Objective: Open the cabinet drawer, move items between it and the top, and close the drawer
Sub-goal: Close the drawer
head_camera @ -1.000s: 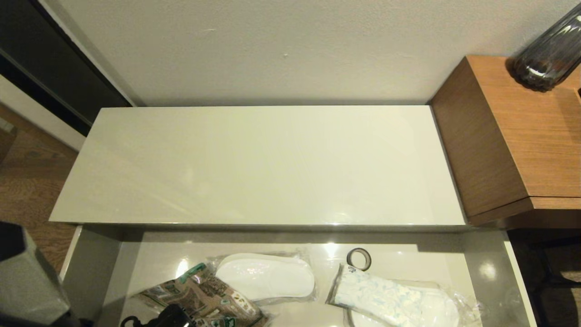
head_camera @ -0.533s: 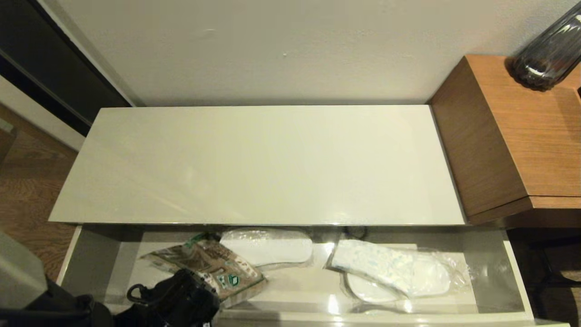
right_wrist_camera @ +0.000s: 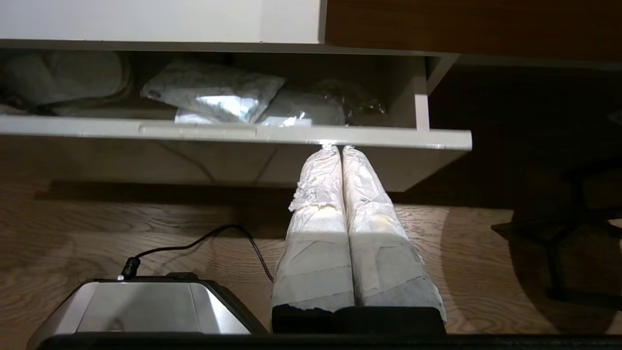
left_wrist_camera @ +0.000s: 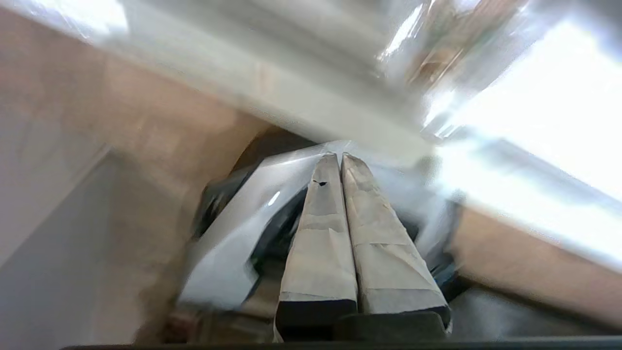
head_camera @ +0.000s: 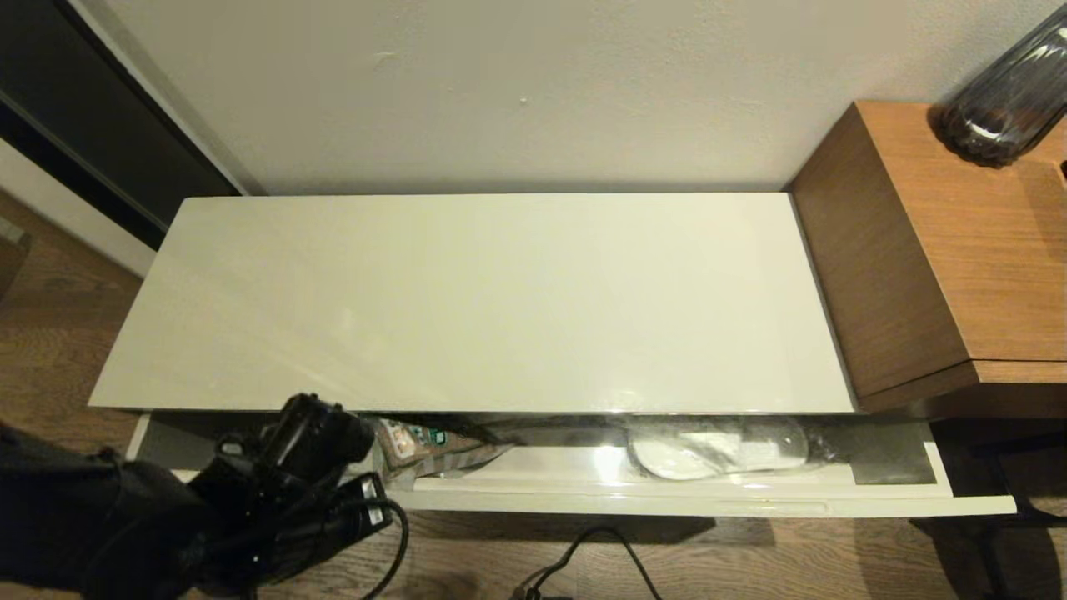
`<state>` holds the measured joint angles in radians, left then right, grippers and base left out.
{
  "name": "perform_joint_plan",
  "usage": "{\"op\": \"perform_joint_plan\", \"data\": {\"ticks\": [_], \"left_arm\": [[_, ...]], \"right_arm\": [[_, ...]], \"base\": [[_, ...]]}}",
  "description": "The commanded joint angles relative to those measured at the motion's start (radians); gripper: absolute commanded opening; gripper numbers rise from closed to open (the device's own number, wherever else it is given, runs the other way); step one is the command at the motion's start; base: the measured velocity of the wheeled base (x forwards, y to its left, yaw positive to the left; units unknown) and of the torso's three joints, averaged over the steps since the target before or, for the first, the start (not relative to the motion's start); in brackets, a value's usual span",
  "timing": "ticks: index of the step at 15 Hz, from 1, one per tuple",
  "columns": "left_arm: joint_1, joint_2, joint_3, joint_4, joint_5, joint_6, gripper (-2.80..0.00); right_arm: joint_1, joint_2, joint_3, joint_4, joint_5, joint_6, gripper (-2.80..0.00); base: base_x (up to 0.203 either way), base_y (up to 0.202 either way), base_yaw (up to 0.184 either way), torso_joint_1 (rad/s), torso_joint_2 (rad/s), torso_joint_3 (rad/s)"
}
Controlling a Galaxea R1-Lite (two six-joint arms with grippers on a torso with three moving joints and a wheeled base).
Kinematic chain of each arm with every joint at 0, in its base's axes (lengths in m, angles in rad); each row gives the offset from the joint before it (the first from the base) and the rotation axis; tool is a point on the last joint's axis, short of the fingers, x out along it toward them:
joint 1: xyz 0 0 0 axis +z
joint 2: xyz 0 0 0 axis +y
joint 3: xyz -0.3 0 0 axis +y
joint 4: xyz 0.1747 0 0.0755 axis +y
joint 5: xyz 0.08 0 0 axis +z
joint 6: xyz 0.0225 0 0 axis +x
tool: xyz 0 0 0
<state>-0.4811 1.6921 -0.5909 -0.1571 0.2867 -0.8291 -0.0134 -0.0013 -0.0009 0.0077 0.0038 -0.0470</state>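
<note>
The cabinet drawer point(head_camera: 667, 502) stands out only a narrow strip below the glossy cream top point(head_camera: 500, 300), which is bare. In that strip the brown-and-green packet point(head_camera: 425, 450) shows near the left. A soft white pack point(right_wrist_camera: 214, 92) lies further right inside. My left arm point(head_camera: 275, 492) reaches to the drawer's left front. My left gripper point(left_wrist_camera: 340, 156) is shut and empty, its tips against the drawer's pale front edge. The right gripper point(right_wrist_camera: 338, 147) is shut and empty, low in front of the drawer's right end.
White slippers in clear bags point(head_camera: 717, 450) fill the drawer's right part. An orange-brown wooden unit point(head_camera: 942, 250) with a dark glass vase point(head_camera: 1009, 92) adjoins the top's right end. A black cable point(head_camera: 583, 558) lies on the wood floor, near my base point(right_wrist_camera: 146, 306).
The drawer has slid in under the top, from wide open to a narrow gap. My left arm has moved forward with its front edge. The right arm has stayed still.
</note>
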Motion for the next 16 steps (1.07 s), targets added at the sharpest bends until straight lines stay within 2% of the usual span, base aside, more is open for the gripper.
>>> {"op": "perform_joint_plan", "data": {"ticks": [1,3,4,6,7,9,12,16], "left_arm": [[0.070,-0.107,-0.162,0.110,-0.002,0.009,-2.80],[0.127,-0.137,-0.286,0.235,-0.004,0.018,-2.80],[0.149,-0.147,-0.311,0.276,-0.004,0.020,-2.80],[0.159,-0.168,-0.344,0.299,-0.006,0.023,-2.80],[0.164,-0.196,-0.369,0.345,-0.008,0.027,-2.80],[0.154,-0.224,-0.360,0.406,-0.057,0.036,-2.80],[0.144,-0.170,-0.257,0.383,-0.133,0.021,-2.80],[0.141,-0.074,-0.193,0.244,-0.143,0.002,-2.80]], "right_arm": [[0.000,0.001,0.000,0.000,0.000,-0.001,-2.80],[0.000,0.001,-0.001,0.000,0.000,-0.001,-2.80],[0.000,0.001,-0.001,0.000,-0.001,-0.001,-2.80],[0.000,0.001,0.001,0.000,-0.001,-0.001,-2.80],[0.000,0.001,-0.001,0.000,0.001,-0.001,-2.80],[0.000,0.001,0.001,0.000,0.001,-0.001,-2.80],[0.000,0.001,-0.001,0.000,-0.001,-0.001,-2.80],[0.000,0.001,-0.001,0.000,0.001,-0.001,-2.80]], "base": [[0.000,0.000,0.000,0.000,0.00,0.000],[0.000,0.000,0.000,0.000,0.00,0.000],[0.000,0.000,0.000,0.000,0.00,0.000],[0.000,0.000,0.000,0.000,0.00,0.000],[0.000,0.000,0.000,0.000,0.00,0.000],[0.000,0.000,0.000,0.000,0.00,0.000],[0.000,0.000,0.000,0.000,0.00,0.000],[0.000,0.000,0.000,0.000,0.00,0.000]]}}
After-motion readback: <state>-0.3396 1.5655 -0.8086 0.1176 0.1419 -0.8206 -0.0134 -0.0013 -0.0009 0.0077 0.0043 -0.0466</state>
